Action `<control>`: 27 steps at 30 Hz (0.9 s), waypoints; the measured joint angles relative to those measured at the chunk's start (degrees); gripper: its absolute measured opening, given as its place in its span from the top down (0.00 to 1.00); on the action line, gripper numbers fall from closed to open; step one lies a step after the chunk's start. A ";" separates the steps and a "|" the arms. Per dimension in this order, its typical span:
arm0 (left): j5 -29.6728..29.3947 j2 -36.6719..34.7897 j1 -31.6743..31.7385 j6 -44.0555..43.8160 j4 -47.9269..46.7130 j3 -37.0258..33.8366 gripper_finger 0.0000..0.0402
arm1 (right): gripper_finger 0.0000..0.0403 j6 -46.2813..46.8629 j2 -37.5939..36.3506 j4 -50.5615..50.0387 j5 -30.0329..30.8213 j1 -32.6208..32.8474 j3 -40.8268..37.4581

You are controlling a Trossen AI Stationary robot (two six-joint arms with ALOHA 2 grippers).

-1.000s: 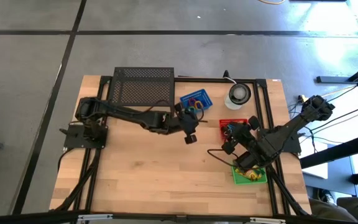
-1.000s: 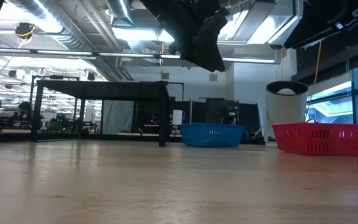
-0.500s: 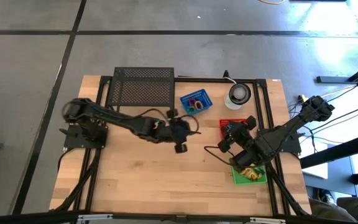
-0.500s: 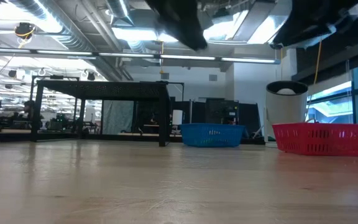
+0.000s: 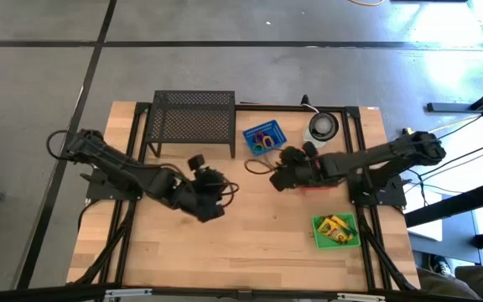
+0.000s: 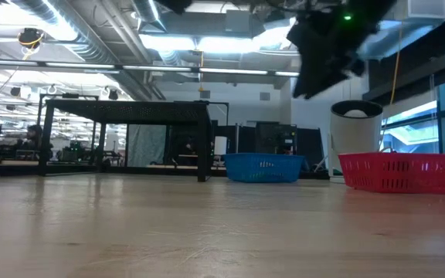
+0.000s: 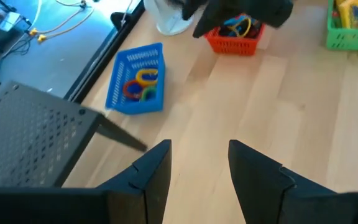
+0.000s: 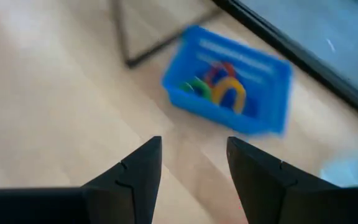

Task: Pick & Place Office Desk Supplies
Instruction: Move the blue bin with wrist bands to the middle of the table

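Note:
Coloured rubber-band loops [image 5: 262,140] lie in a blue basket [image 7: 135,87] just right of the black mesh rack. More loops [image 7: 238,26] fill a red basket [image 6: 402,171], which my right arm mostly covers in the high view. Yellow crayon boxes [image 5: 335,226] sit in a green basket [image 7: 352,22] near the table's right edge. My right gripper [image 5: 275,174] hovers open between the red and blue baskets, facing the blue basket [image 8: 229,87]. My left gripper [image 5: 218,200] is open over the table's middle, empty, pointing toward the right side.
The black wire-mesh rack [image 5: 194,120] stands at the far edge, its leg close to the blue basket. A round white container with a dark rim [image 5: 323,127] sits at the far right. Bare wood [image 5: 250,243] spreads across the near half of the table.
My left gripper has drawn back from beside the blue basket toward the table's near left, ending over the middle. My right gripper has swung from beside the red basket toward the far left, so the green basket now shows uncovered.

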 joint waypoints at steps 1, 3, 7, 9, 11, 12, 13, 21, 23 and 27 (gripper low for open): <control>-0.57 -0.17 -0.77 -1.07 -1.36 0.00 0.62 | 0.55 -5.64 0.00 2.75 -1.42 -1.12 0.00; -1.25 -0.34 -1.99 -2.90 -2.86 0.00 0.62 | 0.55 -15.97 0.00 7.19 -4.68 -2.91 0.00; -1.80 -0.32 -4.41 -6.81 -6.77 -0.02 0.62 | 0.55 -33.28 0.58 11.96 -13.35 -6.13 0.00; -2.13 -0.31 -5.39 -8.97 -8.79 -0.02 0.62 | 0.55 -39.46 1.59 12.51 -16.99 -7.75 0.00; -2.99 -0.30 -6.25 -11.00 -10.23 -0.02 0.62 | 0.55 -44.86 3.03 13.89 -19.30 -9.40 0.00; -3.84 -0.28 -6.72 -11.94 -11.28 -0.02 0.62 | 0.55 -46.95 3.84 13.90 -20.14 -10.26 0.00; -4.70 -0.28 -7.08 -12.75 -12.10 -0.02 0.62 | 0.55 -48.78 4.93 14.19 -20.60 -11.04 0.00; -7.66 -0.28 -8.38 -16.88 -15.98 -0.02 0.62 | 0.55 -61.24 12.86 15.47 -21.49 -16.89 0.00; -7.89 -0.28 -8.33 -16.89 -16.47 -0.02 0.62 | 0.55 -64.42 14.54 15.77 -21.07 -18.31 0.00; -8.58 -0.26 -8.11 -16.89 -17.33 -0.02 0.62 | 0.55 -67.14 16.68 16.99 -20.79 -20.81 0.00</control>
